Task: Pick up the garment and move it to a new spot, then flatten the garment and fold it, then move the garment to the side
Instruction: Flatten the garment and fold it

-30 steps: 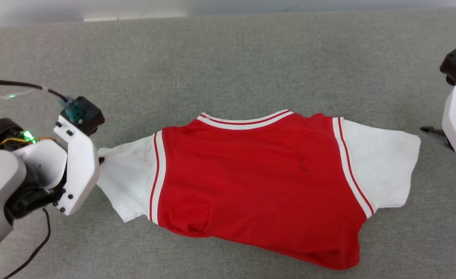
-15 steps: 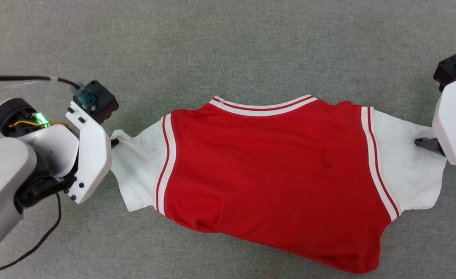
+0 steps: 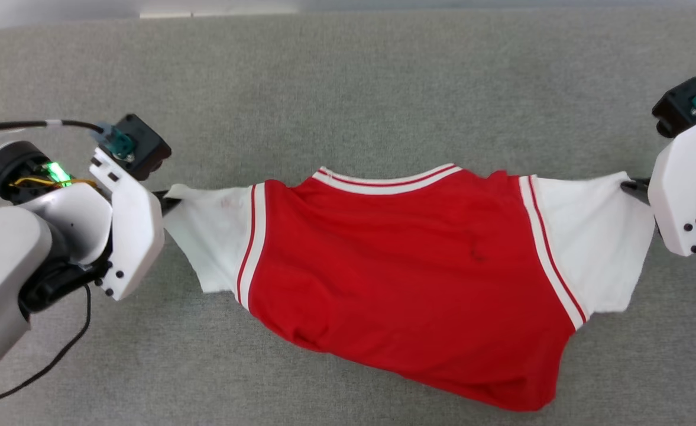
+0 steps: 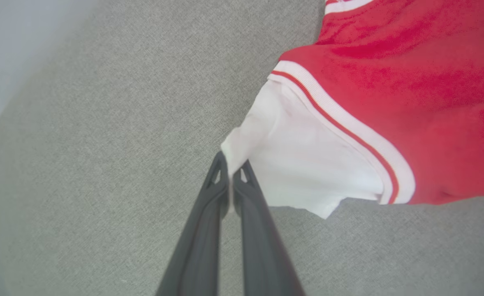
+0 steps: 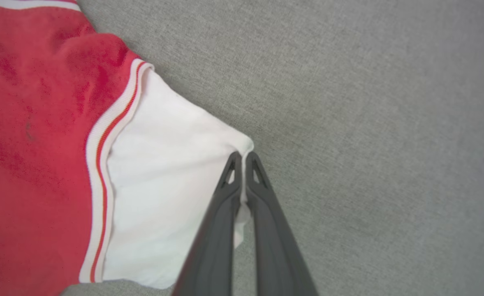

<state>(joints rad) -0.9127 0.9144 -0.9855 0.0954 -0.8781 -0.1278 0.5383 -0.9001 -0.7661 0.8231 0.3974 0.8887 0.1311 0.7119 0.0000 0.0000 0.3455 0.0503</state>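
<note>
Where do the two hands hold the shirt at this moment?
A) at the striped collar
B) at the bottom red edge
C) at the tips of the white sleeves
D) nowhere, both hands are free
C: the left hand and the right hand are each shut on a white sleeve tip of the shirt.

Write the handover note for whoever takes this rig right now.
Left tool: shut on the left sleeve tip of the shirt.
Right tool: shut on the right sleeve tip.
Shirt: stretched between the two tools over the grey surface, top edge taut, plain red face up, unfolded.
Done: both sleeve tips gripped.
Left: carry it to a new spot, flatten, fold, move aside.
</note>
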